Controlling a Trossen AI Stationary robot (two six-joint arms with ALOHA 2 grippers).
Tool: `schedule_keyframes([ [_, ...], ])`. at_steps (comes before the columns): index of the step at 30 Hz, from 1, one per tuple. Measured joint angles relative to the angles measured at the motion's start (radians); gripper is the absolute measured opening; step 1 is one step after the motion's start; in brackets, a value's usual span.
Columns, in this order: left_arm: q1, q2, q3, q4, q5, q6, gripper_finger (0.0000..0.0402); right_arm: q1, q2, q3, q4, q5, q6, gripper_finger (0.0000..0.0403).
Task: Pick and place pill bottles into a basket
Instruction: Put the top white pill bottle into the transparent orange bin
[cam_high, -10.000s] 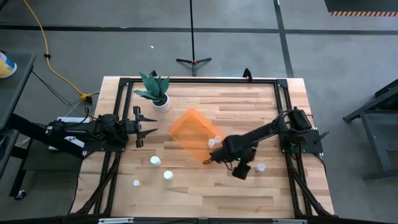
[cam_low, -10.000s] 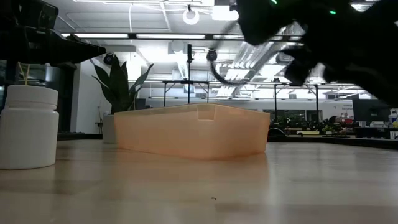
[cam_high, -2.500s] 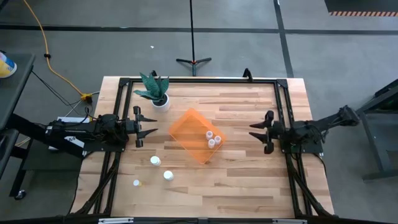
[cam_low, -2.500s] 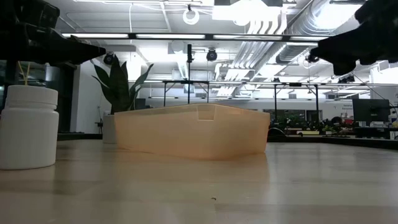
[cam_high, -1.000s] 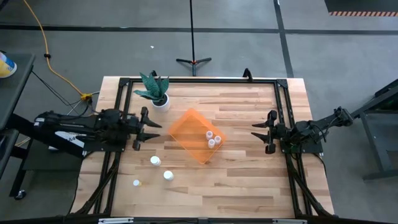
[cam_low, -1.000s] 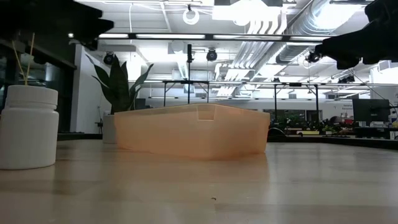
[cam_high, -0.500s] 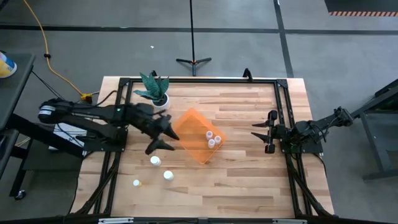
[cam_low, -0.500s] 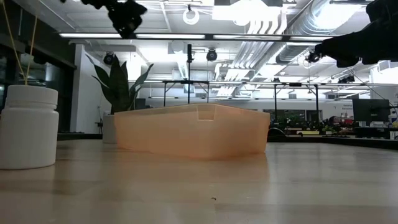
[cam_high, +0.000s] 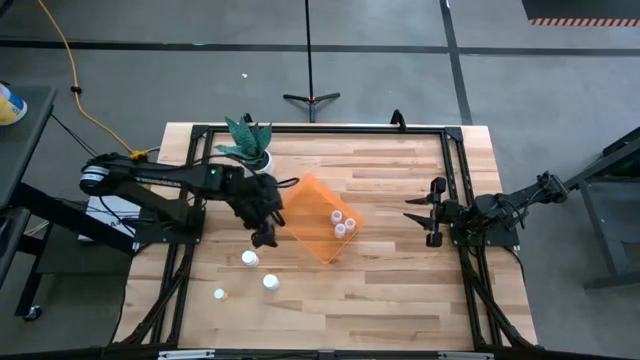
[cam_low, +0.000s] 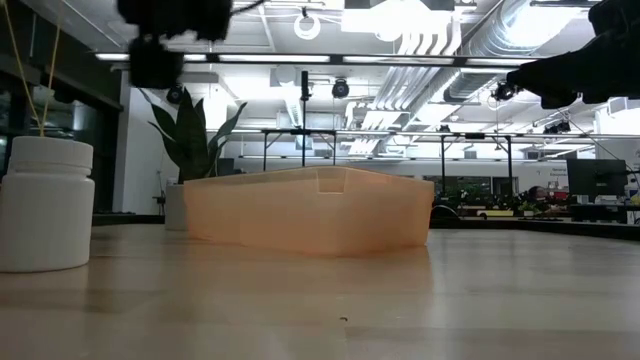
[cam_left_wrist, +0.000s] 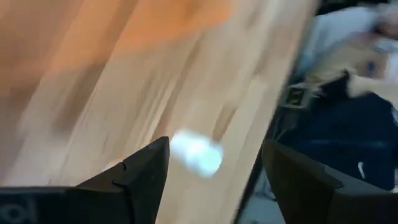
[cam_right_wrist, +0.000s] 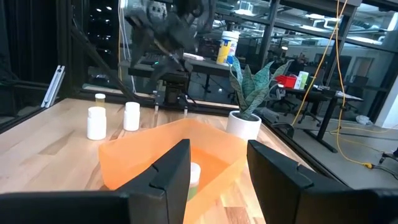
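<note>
On the desk (cam_high: 400, 290), the orange translucent basket (cam_high: 315, 216) sits mid-table. Only the high view reveals three white bottles (cam_high: 342, 224) inside and three on the bare wood. The left hand (cam_high: 264, 236) hangs just beside the basket, spread empty; the right hand (cam_high: 424, 213) waits open.

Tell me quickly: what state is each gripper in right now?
Left gripper: open, holding nothing, above the table beside the basket.
Right gripper: open, empty, waiting at the table's right edge.

A translucent orange plastic basket (cam_high: 312, 217) holds small white cylindrical pill bottles (cam_high: 340, 223) on the pale striped wooden table (cam_high: 400, 290).
</note>
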Motion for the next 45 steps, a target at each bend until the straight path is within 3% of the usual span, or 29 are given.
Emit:
schedule_keyframes([
  [7, -0.084, 0.000, 0.000, -0.348, -0.113, -0.348, 0.0278, 0.000, 0.005, 0.000, 0.000, -0.001, 0.000, 0.0149],
  [14, -0.214, 0.009, 0.000, -0.369, -0.293, -0.575, 0.0278, 0.000, 0.005, 0.000, 0.000, 0.000, 0.000, 0.0149],
  [19, -0.304, 0.051, 0.000, -0.366, -0.320, -0.678, 0.0278, 0.000, 0.005, 0.000, 0.000, 0.000, 0.000, 0.0149],
  [28, -0.407, 0.169, 0.000, -0.254, -0.350, -0.609, 0.0278, 0.000, 0.005, 0.000, 0.000, 0.000, 0.000, 0.0149],
  [35, -0.406, 0.226, 0.000, -0.243, -0.393, -0.462, 0.0278, 0.000, 0.005, 0.000, 0.000, 0.001, 0.000, 0.0149],
  [45, -0.406, 0.247, -0.001, -0.242, -0.412, -0.433, 0.0278, 0.000, 0.005, 0.000, 0.000, 0.002, -0.001, 0.0149],
])
